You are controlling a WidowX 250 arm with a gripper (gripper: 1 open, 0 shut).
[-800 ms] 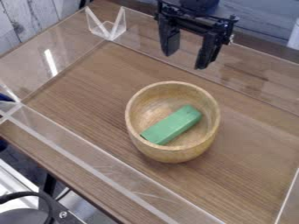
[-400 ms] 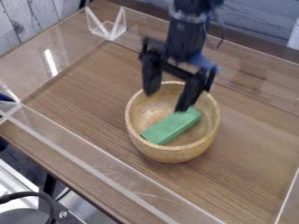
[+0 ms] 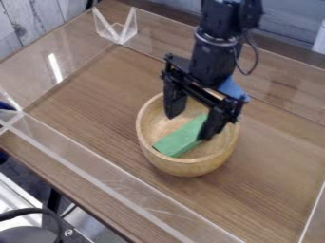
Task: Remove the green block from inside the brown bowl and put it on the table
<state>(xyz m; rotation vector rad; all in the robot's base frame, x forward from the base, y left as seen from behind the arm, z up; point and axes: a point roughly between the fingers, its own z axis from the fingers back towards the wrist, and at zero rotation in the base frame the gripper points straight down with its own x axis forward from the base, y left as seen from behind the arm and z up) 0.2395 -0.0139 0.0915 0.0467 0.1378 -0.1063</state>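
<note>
One green block (image 3: pixel 181 139) lies inside the brown bowl (image 3: pixel 188 161), on the bowl's floor, set at a slant; one end is near the bowl's near-left wall, and the other runs up toward the far right, partly hidden by the gripper. Bowl: round, pale wood, thick rim, upright on the surface (image 3: pixel 95 104). At the near left corner, outside the clear wall (image 3: pixel 89 169), part of a black round object with cables (image 3: pixel 36 226) shows; identity not determined. End effector (image 3: pixel 197 106): black, above the bowl, its two fingers spread wide, one toward the bowl's left side and one toward its right, the block lying below and between them. Jaws fully open, nothing held. Contact between fingertips and block or rim cannot be judged from this view. A blue part (image 3: pixel 233 88) shows at the right side of the black arm (image 3: pixel 219 38), which comes down from the far edge of the view. Farther off, at the far left, a clear angular plastic piece (image 3: pixel 116 25) stands where the walls meet, with grey ribbed material (image 3: pixel 32 21) beyond it.
</note>
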